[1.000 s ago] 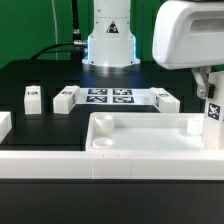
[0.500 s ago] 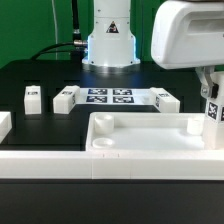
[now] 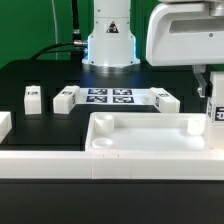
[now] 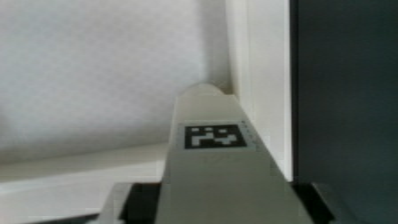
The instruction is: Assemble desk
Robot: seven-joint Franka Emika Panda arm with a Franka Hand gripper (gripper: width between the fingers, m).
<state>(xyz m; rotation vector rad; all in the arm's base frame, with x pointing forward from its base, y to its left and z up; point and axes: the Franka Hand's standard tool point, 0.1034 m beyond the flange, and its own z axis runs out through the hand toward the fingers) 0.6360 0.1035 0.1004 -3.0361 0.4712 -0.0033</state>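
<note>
The white tray-like tabletop (image 3: 150, 140) lies at the front of the black table, with a socket in each far corner. My gripper (image 3: 212, 100) is shut on a white tagged leg (image 3: 213, 114) and holds it upright at the tabletop's near corner on the exterior view's right. In the wrist view the leg (image 4: 215, 140) runs out from between the dark fingers (image 4: 146, 198), its tip at the tabletop's inner corner (image 4: 107, 90). Three other legs lie behind the tabletop: two (image 3: 32, 97) (image 3: 65, 99) on the exterior view's left and one (image 3: 167, 100) on its right.
The marker board (image 3: 110, 97) lies between the loose legs, in front of the robot base (image 3: 108, 45). A long white border rail (image 3: 45, 165) runs along the front, and another piece of rail (image 3: 3, 125) shows at the exterior view's left edge.
The gripper has turned in place.
</note>
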